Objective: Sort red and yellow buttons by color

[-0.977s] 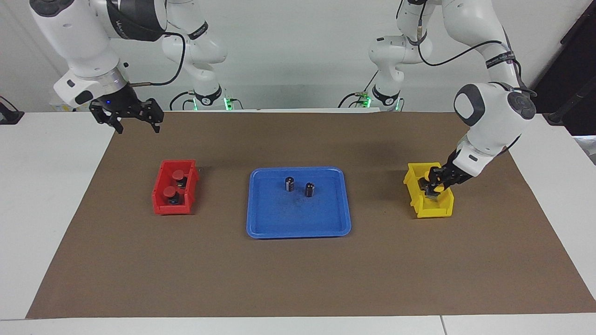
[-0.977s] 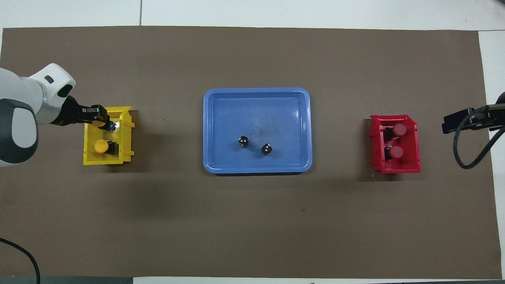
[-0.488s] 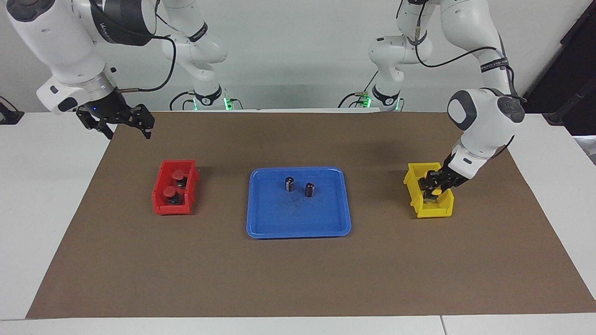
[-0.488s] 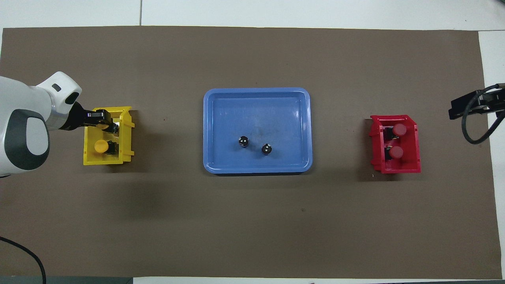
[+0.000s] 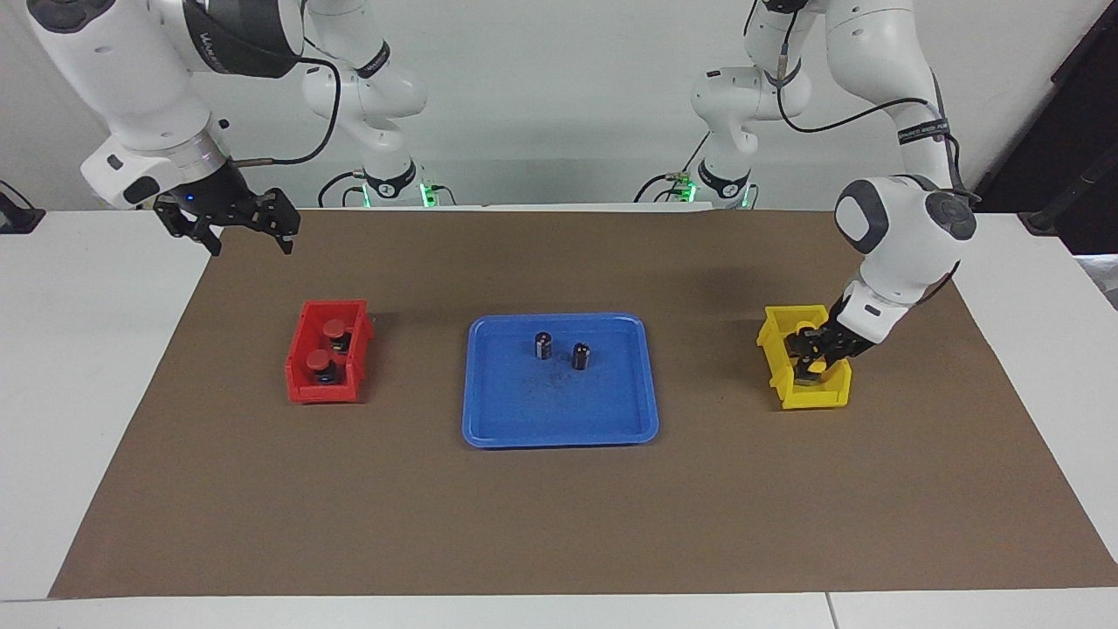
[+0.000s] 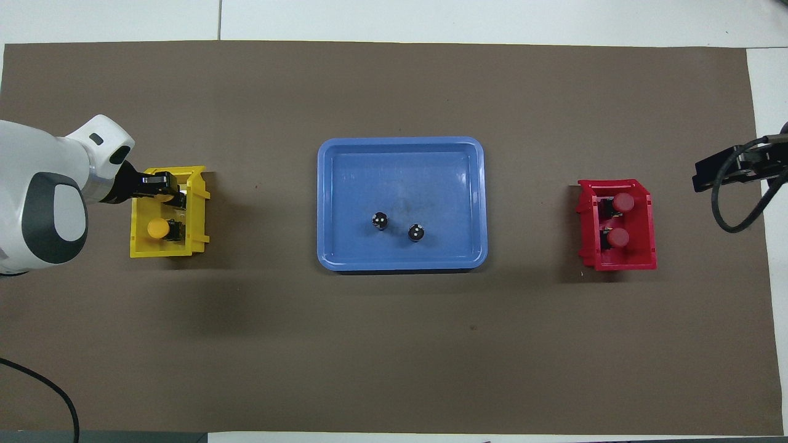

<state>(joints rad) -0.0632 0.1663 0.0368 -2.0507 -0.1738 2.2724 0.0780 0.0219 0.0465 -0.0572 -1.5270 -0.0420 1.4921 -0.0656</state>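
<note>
Two red buttons (image 5: 334, 328) (image 5: 317, 359) sit in the red bin (image 5: 301, 384); they also show in the overhead view (image 6: 623, 201) (image 6: 618, 237). One yellow button (image 6: 158, 228) sits in the yellow bin (image 6: 160, 252). My left gripper (image 5: 808, 354) is down inside the yellow bin (image 5: 817, 397), shut on the second yellow button (image 6: 164, 197), farther from the robots than the first. My right gripper (image 5: 247, 234) is open and empty, up in the air over the mat's edge at the right arm's end.
A blue tray (image 5: 559, 432) lies mid-table between the bins, with two dark cylinders (image 5: 543, 344) (image 5: 581, 355) standing in it. A brown mat covers the table; its half nearer the robots is mostly bare.
My left gripper has sunk deeper into the yellow bin with the yellow button. My right gripper swung outward from the red bin and came partly back.
</note>
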